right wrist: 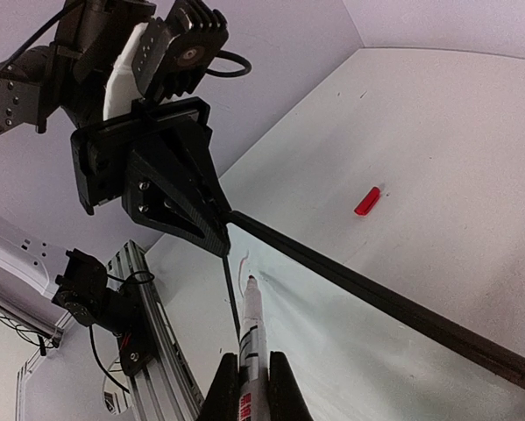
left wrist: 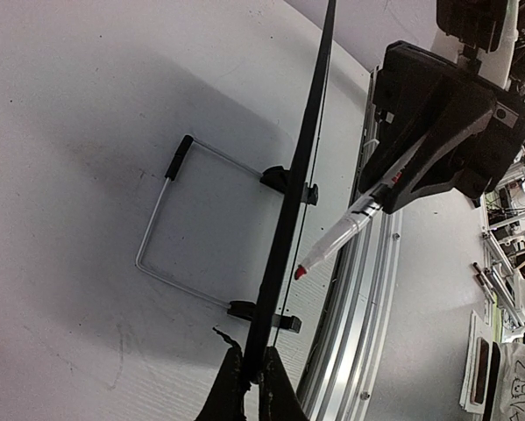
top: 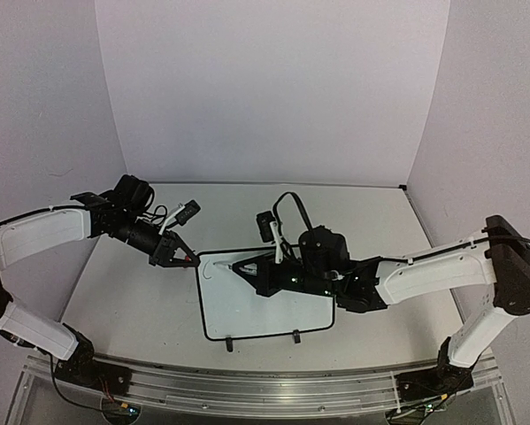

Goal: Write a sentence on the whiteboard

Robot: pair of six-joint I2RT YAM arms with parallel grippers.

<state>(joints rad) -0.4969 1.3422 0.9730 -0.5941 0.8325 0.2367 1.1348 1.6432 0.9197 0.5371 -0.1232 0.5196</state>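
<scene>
The whiteboard [top: 265,310] stands tilted on the table, its black border [left wrist: 299,167] edge-on in the left wrist view. My left gripper [top: 190,258] [left wrist: 255,373] is shut on its upper left corner. My right gripper [top: 240,268] [right wrist: 251,390] is shut on a white marker [right wrist: 251,326] with a red tip [left wrist: 300,273]. The tip sits at the board's face [right wrist: 358,351] near that corner. Of the sentence, only one short curved stroke [right wrist: 243,261] shows beside the tip.
A red marker cap [right wrist: 367,201] lies on the table beyond the board. A wire stand [left wrist: 157,230] props the board from behind, with two black clips [top: 295,336] on its near edge. An aluminium rail [top: 247,390] runs along the table's front.
</scene>
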